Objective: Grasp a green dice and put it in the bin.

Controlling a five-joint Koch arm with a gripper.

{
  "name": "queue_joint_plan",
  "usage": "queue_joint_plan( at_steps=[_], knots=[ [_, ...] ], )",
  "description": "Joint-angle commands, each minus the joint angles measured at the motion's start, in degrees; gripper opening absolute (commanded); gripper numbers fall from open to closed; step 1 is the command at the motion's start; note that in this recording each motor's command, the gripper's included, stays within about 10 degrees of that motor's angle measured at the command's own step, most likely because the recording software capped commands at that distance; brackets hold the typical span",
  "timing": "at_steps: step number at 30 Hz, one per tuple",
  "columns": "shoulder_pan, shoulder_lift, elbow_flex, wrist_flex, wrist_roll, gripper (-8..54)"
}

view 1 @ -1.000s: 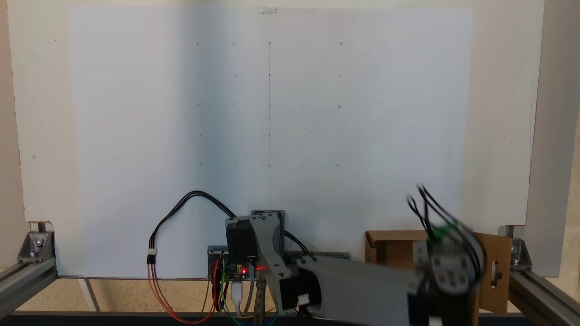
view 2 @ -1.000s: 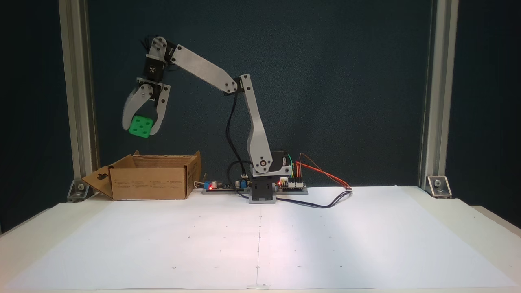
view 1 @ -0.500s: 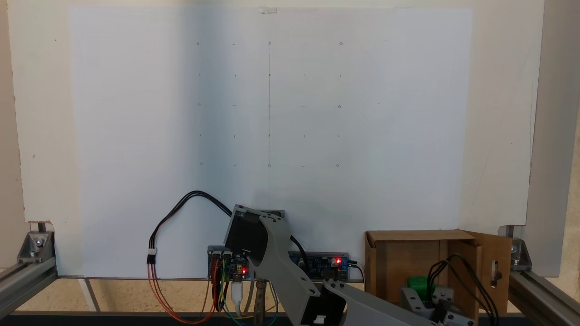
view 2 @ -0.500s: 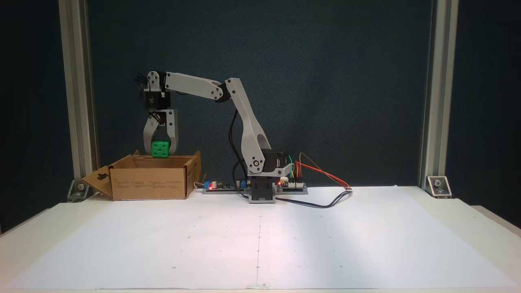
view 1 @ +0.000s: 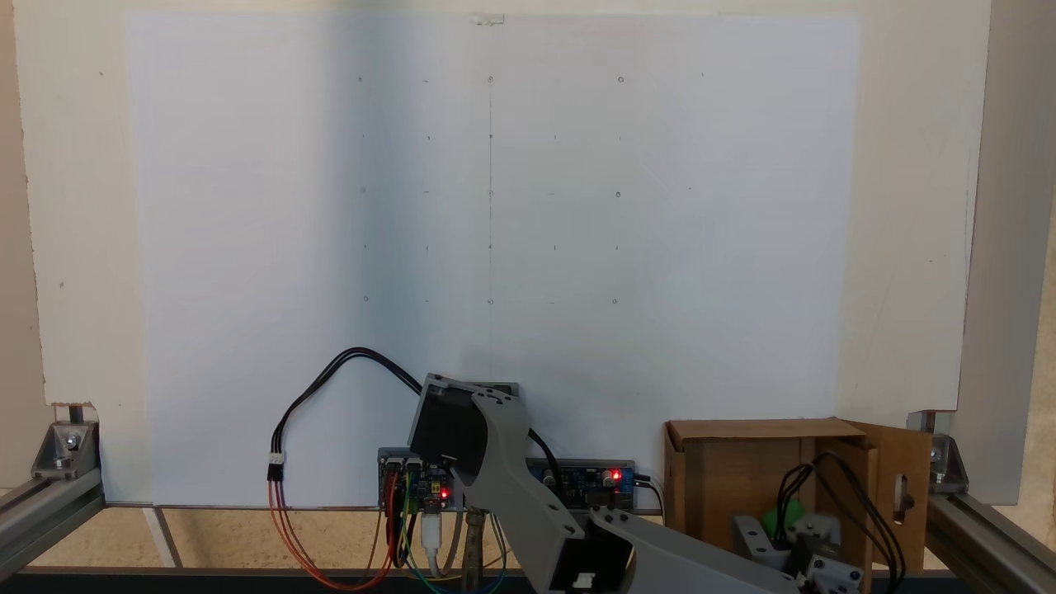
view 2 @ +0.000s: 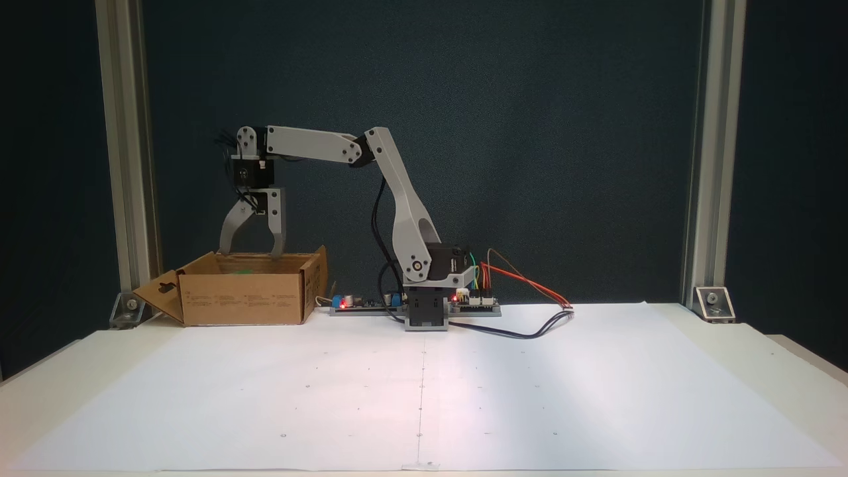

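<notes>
White paper sheet covers the table. Arm reaches from its base toward the left of a fixed view, over the box standing at the sheet's back left corner. Gripper hangs with fingers spread apart, tips at the box rim, nothing between them. Green dice lies inside the box, partly hidden by the wrist.

Lab test bench: aluminium frame rails, gridded paper sheet, bare circuit boards.
</notes>
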Motion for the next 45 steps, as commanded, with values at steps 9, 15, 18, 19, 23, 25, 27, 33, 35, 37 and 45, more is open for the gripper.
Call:
queue_joint_plan(
  at_steps=[9,15,18,19,23,25,27,33,35,37,45],
  knots=[
    [-31.97,26.63,-2.11,-0.18,16.52,45.2],
    [-56.93,31.38,-2.02,-0.44,21.36,45.2],
    [-69.41,33.05,-1.67,-0.35,24.61,45.0],
    [-73.63,33.05,-1.49,-0.44,26.02,45.0],
    [-90.07,36.12,5.54,-5.36,26.63,45.0],
    [-98.24,39.73,16.08,-12.37,25.31,44.8],
    [-106.33,44.21,26.37,-17.82,23.82,44.9],
    [-111.97,56.51,49.13,-34.52,23.29,45.8],
    [-111.88,59.5,56.34,-39.97,23.29,45.9],
    [-111.8,62.58,61.79,-45.24,23.55,46.1],
    [-104.77,67.94,73.48,-65.72,23.64,46.1]
  ],
)
